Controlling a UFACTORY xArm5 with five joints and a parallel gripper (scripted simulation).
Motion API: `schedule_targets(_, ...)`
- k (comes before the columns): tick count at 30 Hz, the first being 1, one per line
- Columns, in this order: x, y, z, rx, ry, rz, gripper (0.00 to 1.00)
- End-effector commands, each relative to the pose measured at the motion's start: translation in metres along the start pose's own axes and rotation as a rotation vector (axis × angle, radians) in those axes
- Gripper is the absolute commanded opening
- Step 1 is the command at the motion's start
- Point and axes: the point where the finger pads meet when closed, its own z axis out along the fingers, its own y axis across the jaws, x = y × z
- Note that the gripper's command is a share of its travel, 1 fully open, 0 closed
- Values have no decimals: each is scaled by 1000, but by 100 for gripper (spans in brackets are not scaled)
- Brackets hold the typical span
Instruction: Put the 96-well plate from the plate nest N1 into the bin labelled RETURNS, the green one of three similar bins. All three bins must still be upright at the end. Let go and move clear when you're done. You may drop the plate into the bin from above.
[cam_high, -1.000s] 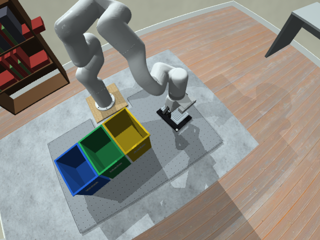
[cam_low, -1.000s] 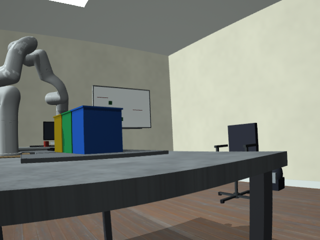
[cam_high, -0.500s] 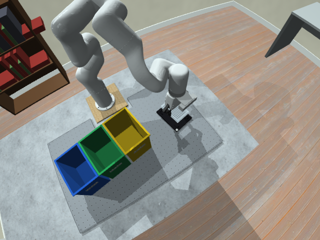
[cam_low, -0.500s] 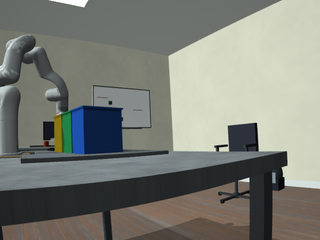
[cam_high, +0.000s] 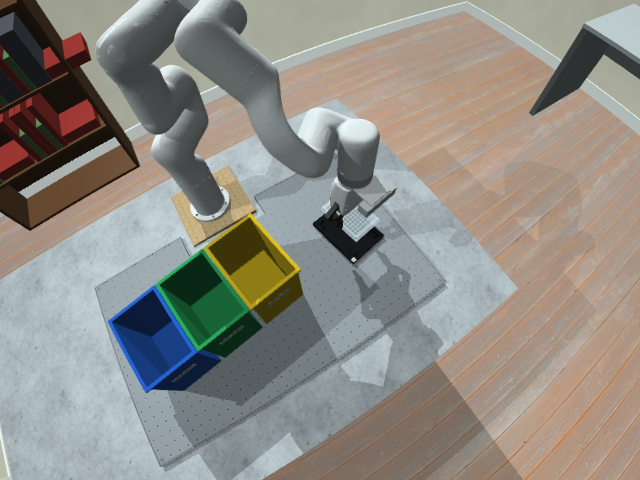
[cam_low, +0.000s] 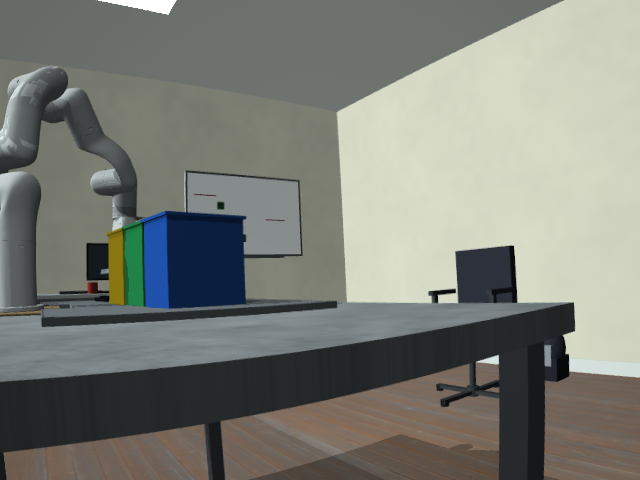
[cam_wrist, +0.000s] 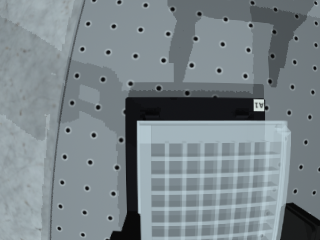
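Note:
The clear 96-well plate is between my gripper's fingers, which are shut on it from both sides. It hangs just above the black plate nest A1, whose far edge and label show beyond it in the wrist view. The green bin stands upright to the left, between the blue bin and the yellow bin. In the exterior view the bins hide the gripper and the plate.
All stands on a grey perforated board on a table. The arm's base is mounted behind the yellow bin. A bookshelf stands at the far left. A chair stands beyond the table.

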Motion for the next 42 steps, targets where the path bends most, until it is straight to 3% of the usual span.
schedule_targets(1,1,-1,-8,2,3,0,0)
schedule_targets(42,1,-1,-69,2,4,0,0)
